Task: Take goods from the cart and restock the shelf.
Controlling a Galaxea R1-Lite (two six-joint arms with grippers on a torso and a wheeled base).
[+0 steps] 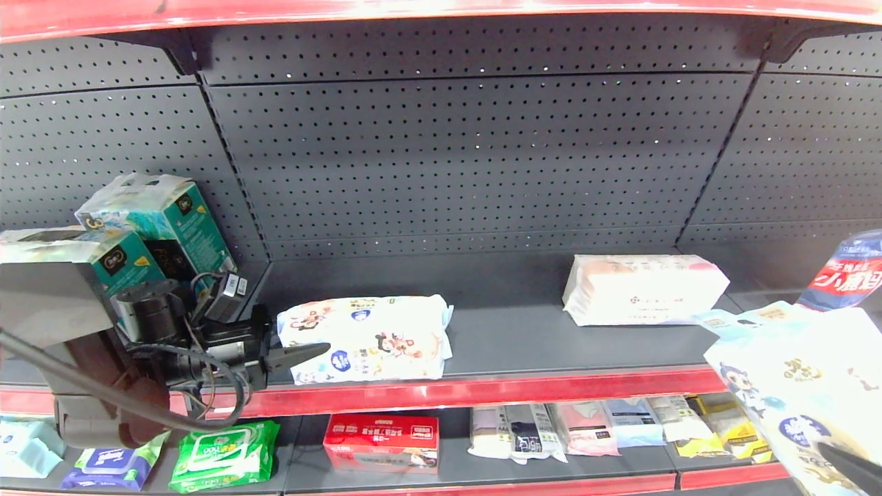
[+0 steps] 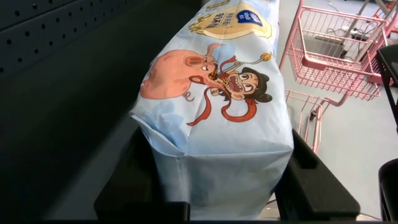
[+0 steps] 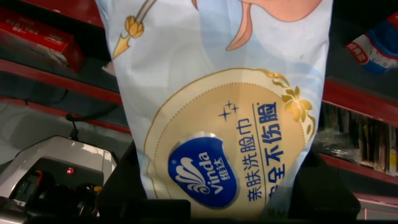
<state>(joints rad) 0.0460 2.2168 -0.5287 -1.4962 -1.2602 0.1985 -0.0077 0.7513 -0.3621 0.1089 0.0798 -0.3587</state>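
Closest up, the right gripper (image 3: 217, 202) has its fingers clamped on a light blue tissue pack (image 1: 792, 393) with cartoon print. It's held in the air out in front of the shelf's right end, apart from everything else.

The left gripper (image 2: 224, 171) is at the front edge of the shelf (image 1: 517, 317), left of the middle. Its fingers are pressed against both sides of a second tissue pack (image 1: 365, 337), which lies flat on the shelf board right behind the red lip.

Just behind that arm, a couple of teal boxes (image 1: 165, 227) are stacked, tilted. Further back on the right sits a white pack (image 1: 644, 289), well apart from the cartoon one, with the dark pegboard (image 1: 468, 151) behind.

The lower shelf holds a red box (image 1: 382, 441) and a green pack (image 1: 224, 455). The pink cart (image 2: 336, 43) is out on the floor.
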